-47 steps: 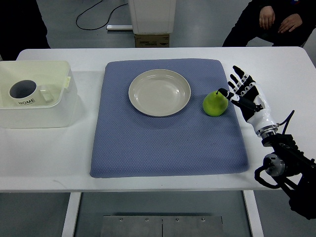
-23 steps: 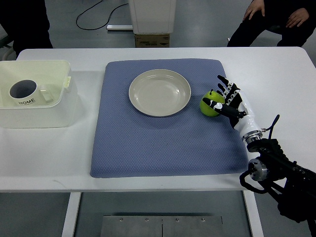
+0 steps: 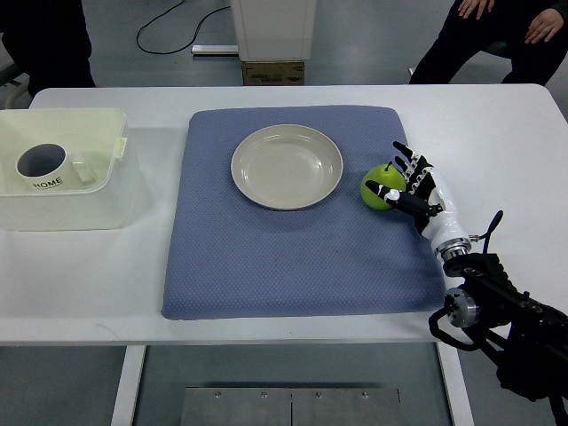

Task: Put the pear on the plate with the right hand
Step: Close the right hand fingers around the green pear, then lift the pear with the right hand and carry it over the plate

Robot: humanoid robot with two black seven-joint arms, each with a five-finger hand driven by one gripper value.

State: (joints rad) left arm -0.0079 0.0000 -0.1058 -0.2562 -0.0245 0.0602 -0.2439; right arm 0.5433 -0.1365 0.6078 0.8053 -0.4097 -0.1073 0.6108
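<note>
Right hand fingers are open beside the pear, not gripping yet; confirm firm hold before lifting left onto plate.

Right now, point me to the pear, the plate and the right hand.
pear (image 3: 380, 184), top view, on its green left side clear of the fingers.
plate (image 3: 287, 166), top view, on the bare centre of its bowl.
right hand (image 3: 415, 187), top view, on the middle of the hand.

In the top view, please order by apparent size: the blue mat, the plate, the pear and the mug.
1. Blue mat
2. Plate
3. Mug, standing in the white bin
4. Pear, partly covered by the right hand

Mug and pear look close; that order is uncertain.
</note>
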